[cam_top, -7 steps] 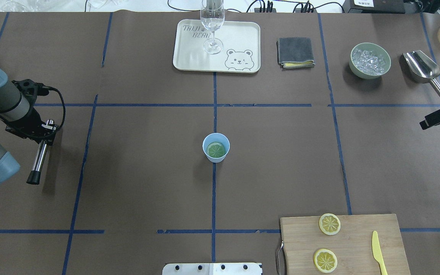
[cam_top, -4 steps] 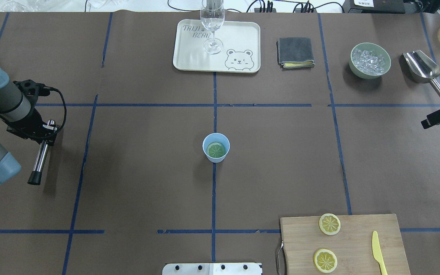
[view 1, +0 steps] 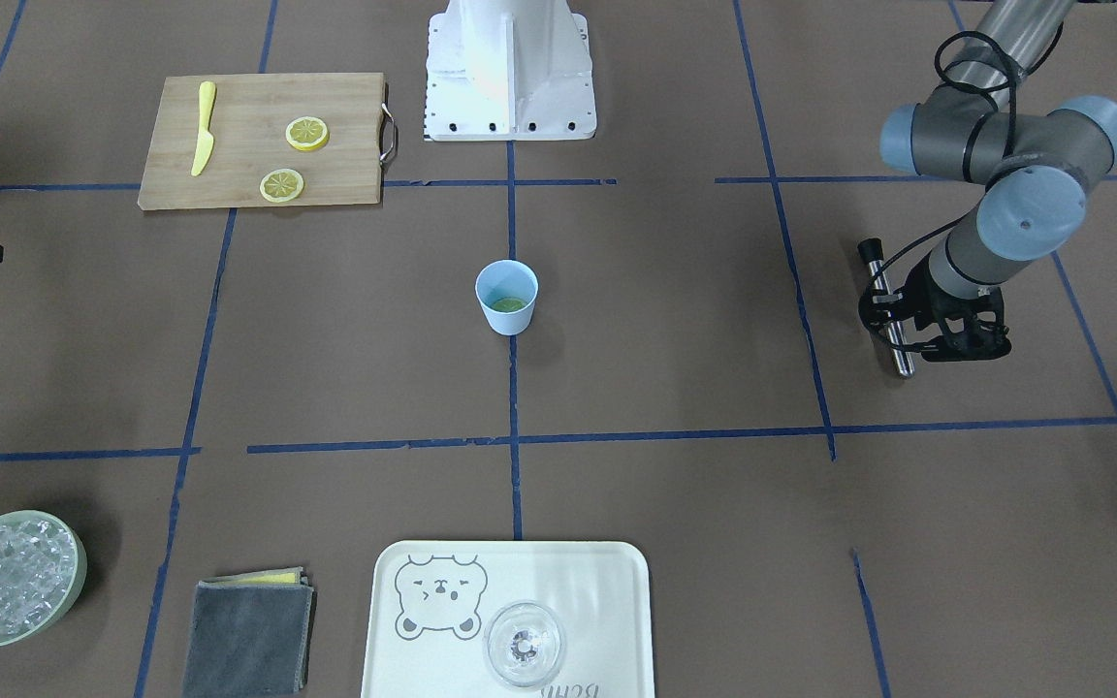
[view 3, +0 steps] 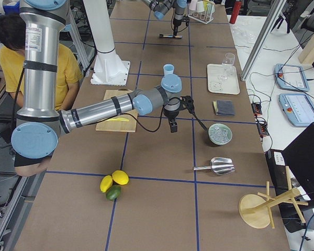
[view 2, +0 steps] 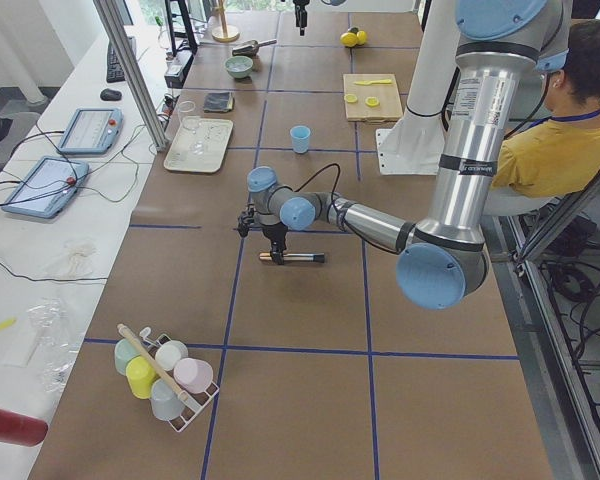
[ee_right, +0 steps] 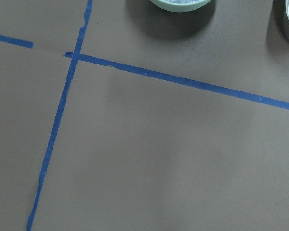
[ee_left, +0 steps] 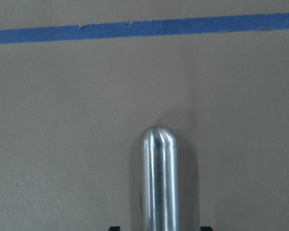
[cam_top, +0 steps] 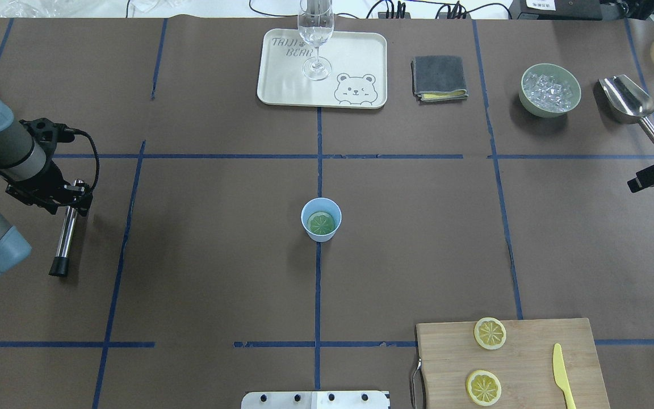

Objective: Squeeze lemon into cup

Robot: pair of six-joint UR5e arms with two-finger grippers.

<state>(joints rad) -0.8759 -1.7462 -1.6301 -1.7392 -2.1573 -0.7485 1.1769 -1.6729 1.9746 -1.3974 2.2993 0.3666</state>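
At the left edge of the table point(cam_top: 208, 227) the left end effector point(cam_top: 74, 196) hangs low over one end of a metal rod point(cam_top: 67, 227), which points toward the robot and ends in a black cap. In the left wrist view the rod's rounded tip runs up the middle, and two dark corners at the bottom edge stand a little off from it on either side. Whether the fingers clamp the rod or merely straddle it, I cannot tell. Farther right, at the far edge, a cream tray point(cam_top: 281, 74) with a bear drawing carries an upright stemmed glass point(cam_top: 316, 40). Near the table's middle, on a blue tape line, the cup point(cam_top: 321, 205) stands upright. The lemon point(cam_top: 321, 223) lies flat inside it at the bottom, looking greenish against the blue. Right of the tray lies a folded grey cloth point(cam_top: 439, 77). At the near edge a wooden board point(cam_top: 525, 363) holds two more slices point(cam_top: 490, 333), apart from each other, and a yellow knife point(cam_top: 562, 378) to their right. At the far right a green bowl point(cam_top: 548, 114) of ice point(cam_top: 550, 90) sits beside a metal scoop point(cam_top: 628, 101). The right end effector point(cam_top: 636, 183) pokes in from the right edge, above bare table, well apart from the cup. Nothing shows in it, and how far it is open I cannot tell.
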